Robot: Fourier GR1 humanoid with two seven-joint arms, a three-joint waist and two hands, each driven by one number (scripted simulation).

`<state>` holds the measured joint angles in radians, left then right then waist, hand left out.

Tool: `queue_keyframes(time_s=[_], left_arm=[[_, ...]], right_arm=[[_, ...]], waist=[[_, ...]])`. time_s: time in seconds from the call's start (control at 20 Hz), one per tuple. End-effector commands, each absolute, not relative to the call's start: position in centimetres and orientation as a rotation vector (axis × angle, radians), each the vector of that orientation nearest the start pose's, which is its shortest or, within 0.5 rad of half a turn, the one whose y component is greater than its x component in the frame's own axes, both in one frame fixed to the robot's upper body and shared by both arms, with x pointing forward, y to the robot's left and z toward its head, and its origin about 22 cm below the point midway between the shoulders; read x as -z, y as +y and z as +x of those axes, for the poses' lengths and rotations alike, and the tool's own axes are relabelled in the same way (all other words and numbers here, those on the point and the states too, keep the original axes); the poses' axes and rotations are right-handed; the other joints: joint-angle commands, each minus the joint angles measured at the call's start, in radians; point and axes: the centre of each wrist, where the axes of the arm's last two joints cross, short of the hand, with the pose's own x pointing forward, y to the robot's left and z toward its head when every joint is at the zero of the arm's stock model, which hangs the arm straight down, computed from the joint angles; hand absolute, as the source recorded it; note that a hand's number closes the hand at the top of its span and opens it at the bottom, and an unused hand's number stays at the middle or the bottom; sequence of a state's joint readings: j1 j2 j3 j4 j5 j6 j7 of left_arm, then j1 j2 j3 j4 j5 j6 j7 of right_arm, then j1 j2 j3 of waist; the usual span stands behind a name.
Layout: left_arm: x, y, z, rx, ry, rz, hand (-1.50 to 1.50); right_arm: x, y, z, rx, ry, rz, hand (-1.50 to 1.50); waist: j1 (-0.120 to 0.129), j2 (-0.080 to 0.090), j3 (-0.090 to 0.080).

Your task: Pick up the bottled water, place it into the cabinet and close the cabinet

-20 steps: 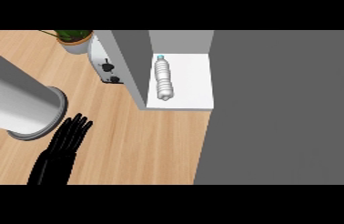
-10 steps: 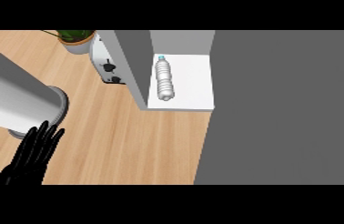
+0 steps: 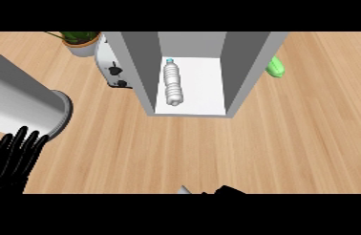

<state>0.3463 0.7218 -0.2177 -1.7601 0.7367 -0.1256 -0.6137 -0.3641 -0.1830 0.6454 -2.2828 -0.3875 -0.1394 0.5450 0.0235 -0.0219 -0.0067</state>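
Note:
The clear water bottle (image 3: 173, 83) with a blue cap lies on its side on the white floor of the grey cabinet (image 3: 141, 71). Its cap points to the back. The cabinet front stands open and no door shows. My left hand (image 3: 17, 157) is at the lower left edge with its fingers straight and pointing up, far from the bottle and holding nothing. Only a sliver of my right hand (image 3: 229, 189) peeks in at the bottom edge, well below the cabinet.
A big grey cylinder (image 3: 28, 110) lies at the left, just above my left hand. A white appliance (image 3: 111, 62) with black knobs and a potted plant (image 3: 79, 40) stand left of the cabinet. A green object (image 3: 275, 67) sticks out behind the cabinet's right wall.
My left hand drew back to the lower left edge. The broad grey panel that hid the right side is gone, so the cabinet's right wall and the green object show.

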Motion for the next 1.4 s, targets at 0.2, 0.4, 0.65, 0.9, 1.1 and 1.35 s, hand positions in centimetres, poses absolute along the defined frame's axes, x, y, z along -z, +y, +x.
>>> queue_keyframes(time_s=[0.2,0.4,0.65,0.9,1.1,1.35], left_arm=[[-5.7,35.0,14.0,0.072,-1.867,-0.376,-1.50],[-6.0,35.2,15.3,0.038,-1.869,-0.356,-1.50],[-7.1,35.1,14.6,0.035,-1.874,-0.348,-1.50],[-7.3,34.9,13.5,0.054,-1.877,-0.365,-1.50],[-7.0,35.9,12.4,0.042,-1.895,-0.329,-1.50],[-7.9,36.9,12.5,0.035,-1.870,-0.296,-1.50]], right_arm=[[-20.3,-1.6,16.9,-0.588,-1.719,0.746,1.50],[-21.0,0.6,18.4,-0.476,-1.663,0.754,1.50],[-22.9,2.0,22.0,-0.432,-1.632,0.801,1.50],[-21.8,2.2,23.4,-0.749,-1.443,0.944,1.50],[-20.4,1.9,27.0,-0.736,-1.361,0.996,1.50],[-18.3,-1.9,30.3,-0.665,-1.430,0.927,1.50]], waist=[[0.039,0.013,0.004],[0.025,0.023,0.004],[0.023,0.025,0.006],[0.032,0.027,0.007],[0.022,0.026,0.006],[-0.003,0.022,0.007]])
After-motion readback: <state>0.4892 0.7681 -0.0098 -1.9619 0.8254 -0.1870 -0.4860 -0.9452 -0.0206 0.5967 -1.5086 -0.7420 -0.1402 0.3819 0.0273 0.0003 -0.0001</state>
